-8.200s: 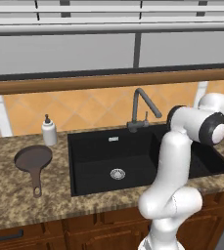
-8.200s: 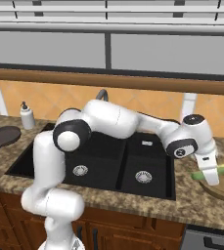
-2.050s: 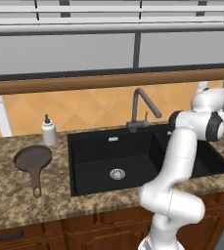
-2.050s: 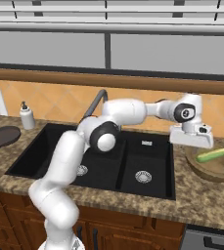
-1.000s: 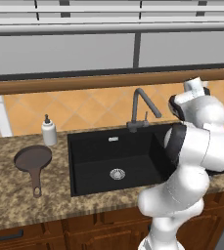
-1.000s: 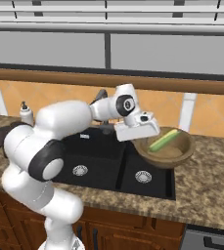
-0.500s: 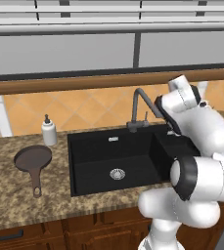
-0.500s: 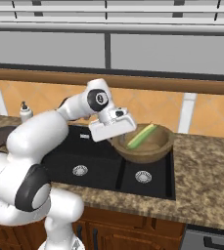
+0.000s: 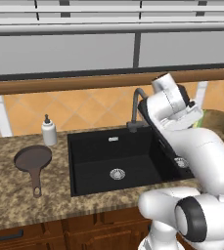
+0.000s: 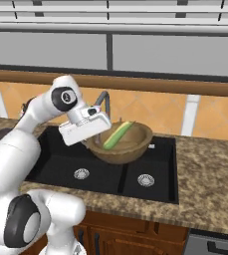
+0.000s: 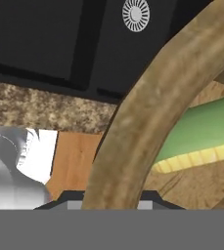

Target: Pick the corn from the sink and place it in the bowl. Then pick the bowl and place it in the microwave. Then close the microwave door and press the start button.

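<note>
**Currently held aloft: bowl with corn, above the sink**

Item one, your end effector: pinched on the near rim of the bowl, fingers pressed close on the rim wall. In the hand view the rim runs up between the fingertips as a thick tan arc.

Item two, the bowl: round, tan-brown, carried clear of the tabletop and hanging over the sink. From the right base view you see it roughly above the divider between the two basins, in front of the faucet. From the left base view only a slice of it shows, past the arm's wrist.

Item three, the corn: lying inside the bowl, tilted, one end resting up against the far rim. In the hand view you see its green husk end and a strip of yellow kernels against the bowl's inner wall.

Item four, the sink: black, two basins, each with a round steel drain.

Item five, tabletop left of the sink: a dark frying pan with its handle pointing toward you, and a white soap bottle standing just behind it near the wall.
</note>
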Motion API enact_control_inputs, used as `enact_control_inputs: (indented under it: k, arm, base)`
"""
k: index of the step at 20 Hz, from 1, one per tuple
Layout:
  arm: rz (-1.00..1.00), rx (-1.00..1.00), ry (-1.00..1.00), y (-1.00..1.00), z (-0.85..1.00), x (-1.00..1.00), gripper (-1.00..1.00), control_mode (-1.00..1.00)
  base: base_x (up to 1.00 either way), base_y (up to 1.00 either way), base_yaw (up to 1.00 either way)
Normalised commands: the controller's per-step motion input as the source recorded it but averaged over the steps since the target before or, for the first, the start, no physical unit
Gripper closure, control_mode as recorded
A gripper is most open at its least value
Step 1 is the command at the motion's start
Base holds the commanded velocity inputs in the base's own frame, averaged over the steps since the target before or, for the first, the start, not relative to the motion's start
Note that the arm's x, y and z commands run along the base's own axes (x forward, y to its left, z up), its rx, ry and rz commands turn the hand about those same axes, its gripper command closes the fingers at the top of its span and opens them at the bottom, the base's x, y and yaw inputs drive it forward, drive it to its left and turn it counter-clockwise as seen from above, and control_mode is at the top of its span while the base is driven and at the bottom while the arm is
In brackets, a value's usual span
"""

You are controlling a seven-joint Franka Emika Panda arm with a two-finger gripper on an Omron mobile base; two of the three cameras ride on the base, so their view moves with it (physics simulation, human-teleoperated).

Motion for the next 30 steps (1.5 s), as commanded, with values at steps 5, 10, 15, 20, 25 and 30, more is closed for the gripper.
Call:
enact_control_inputs:
  k: [5,10,15,20,25,30]
  arm:
    - [0.1,0.0,0.0,0.67,0.1,-0.34,1.0,-1.0]
    - [0.05,0.0,0.06,0.39,-0.1,-0.01,1.0,-1.0]
    - [0.02,0.0,-0.03,0.39,-0.02,-0.21,1.0,-1.0]
    - [-0.04,0.0,-0.06,0.14,0.0,-0.25,1.0,1.0]
    - [0.0,0.0,0.0,0.0,0.0,0.0,1.0,1.0]
    - [0.0,0.0,0.0,0.0,0.0,0.0,1.0,1.0]
  base:
    - [0.0,0.0,0.0]
    - [0.0,0.0,0.0]
    - [0.0,0.0,0.0]
    - [-0.39,0.13,-0.17]
    - [-0.53,0.14,-0.63]
    - [-0.33,0.04,-0.82]
